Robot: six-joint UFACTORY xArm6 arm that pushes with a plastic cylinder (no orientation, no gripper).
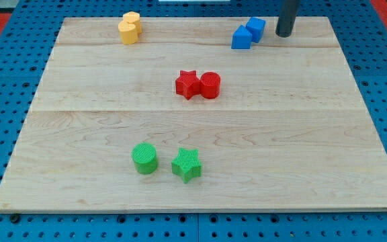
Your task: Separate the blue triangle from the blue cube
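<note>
Two blue blocks touch each other near the view's top right of the wooden board (pixel 314 134). The blue cube (pixel 255 28) is the upper right one. The blue triangle (pixel 241 38) sits against its lower left side. My tip (pixel 284 33) is the lower end of a dark rod that comes down from the view's top edge. It stands just to the right of the blue cube, with a small gap between them.
Two yellow blocks (pixel 130 28) touch near the top left. A red star (pixel 188 85) and a red cylinder (pixel 210 85) touch at the centre. A green cylinder (pixel 144 158) and a green star (pixel 187 165) sit at the lower middle.
</note>
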